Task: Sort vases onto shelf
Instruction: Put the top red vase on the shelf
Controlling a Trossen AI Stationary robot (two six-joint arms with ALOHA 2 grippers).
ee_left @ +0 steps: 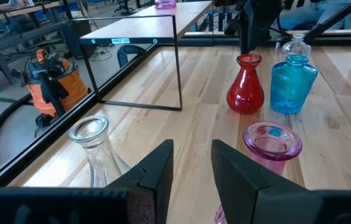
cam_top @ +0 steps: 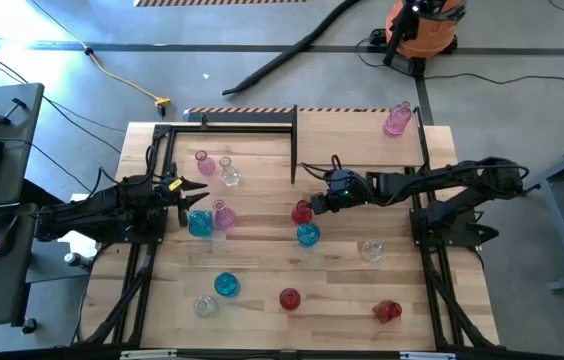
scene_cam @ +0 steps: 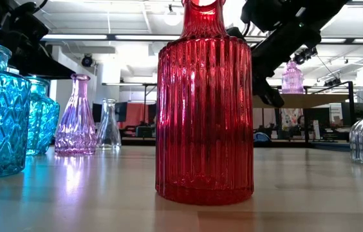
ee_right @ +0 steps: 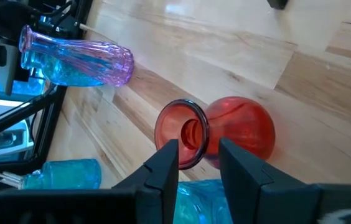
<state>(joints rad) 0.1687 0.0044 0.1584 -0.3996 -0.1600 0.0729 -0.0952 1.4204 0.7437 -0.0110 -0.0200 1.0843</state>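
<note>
Several small glass vases in blue, red, pink and clear stand upright on their bases on the wooden table (cam_top: pixel 262 260). One pink vase (cam_top: pixel 397 118) stands on the plywood shelf (cam_top: pixel 357 135) at the far right. My right gripper (ee_right: pixel 198 148) is open a little and slants down over the mouth of a round red vase (cam_top: pixel 302 212) at mid-table, one finger on each side of its rim. My left gripper (ee_left: pixel 192 155) waits open at the table's left, between a clear vase (ee_left: pixel 91 134) and a pink vase (ee_left: pixel 272 138), holding nothing. My right gripper's fingertips (ee_right: pixel 168 152) stand at the rim of the red vase's mouth (ee_right: pixel 182 127), coming from the table's right and slanting down. Whether they touch the rim I cannot tell. The vase stands upright on the table.
A bare black frame (cam_top: pixel 232 120) stands at the far edge beside the shelf. A blue vase (cam_top: pixel 308 235) is close by the red one, on its near side. A blue vase (cam_top: pixel 199 222) and a pink vase (cam_top: pixel 224 216) stand just off my left gripper. A ribbed red vase (scene_cam: pixel 204 103) stands near the front edge.
</note>
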